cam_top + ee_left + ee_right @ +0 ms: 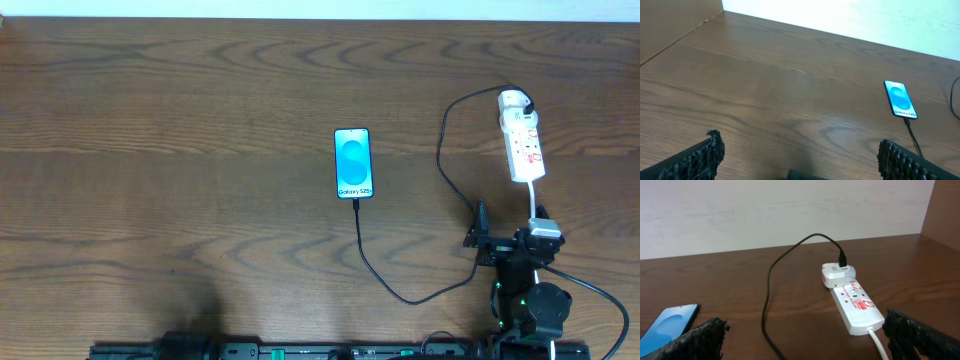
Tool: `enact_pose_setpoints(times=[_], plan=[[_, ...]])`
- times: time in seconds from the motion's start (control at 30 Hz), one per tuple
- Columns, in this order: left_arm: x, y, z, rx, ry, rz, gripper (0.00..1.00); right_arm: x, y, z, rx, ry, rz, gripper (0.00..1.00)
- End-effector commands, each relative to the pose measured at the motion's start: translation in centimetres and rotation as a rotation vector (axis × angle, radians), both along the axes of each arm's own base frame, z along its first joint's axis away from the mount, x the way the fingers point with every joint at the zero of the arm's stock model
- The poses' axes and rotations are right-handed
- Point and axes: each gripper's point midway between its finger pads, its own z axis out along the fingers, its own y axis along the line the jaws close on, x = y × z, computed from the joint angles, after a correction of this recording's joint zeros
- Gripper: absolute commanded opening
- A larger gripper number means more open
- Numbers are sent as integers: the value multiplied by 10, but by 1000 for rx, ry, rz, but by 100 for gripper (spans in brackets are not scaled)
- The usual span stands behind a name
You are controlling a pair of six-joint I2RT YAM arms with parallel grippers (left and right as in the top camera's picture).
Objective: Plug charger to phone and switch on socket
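Jaws L+R wide apart, empty; phone [353, 163] mid table [150, 120], charger [358, 225] at its near edge; socket [523, 145] well apart, rt side.

Both pincers are black: left gripper [800, 142] and right gripper [805, 319], fingers [692, 341] ribbed and ragged-edged. Behind the right one there's a pale grey block [544, 232], green lights [522, 303] on the black arm [545, 308], and a black cable [603, 292].
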Motion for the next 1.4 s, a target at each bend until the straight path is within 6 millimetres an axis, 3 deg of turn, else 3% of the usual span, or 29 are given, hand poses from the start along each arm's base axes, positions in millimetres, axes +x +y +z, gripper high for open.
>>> enact_pose_setpoints(times=[0.0,0.4,0.67,0.93,1.37], plan=[[0,3,0,1,-3,22,99,0,-3,-1,-12,3,-15,99],[8,-5,3,-16,-17,-22,99,0,-3,-1,-12,3,-15,99],[38,-5,6,-16,-56,24,99,0,-3,-1,-12,3,-15,99],[71,0,-5,-14,-57,93,99,0,-3,-1,-12,3,-15,99],[136,-4,-43,-30,-60,53,99,0,-3,-1,-12,3,-15,99]])
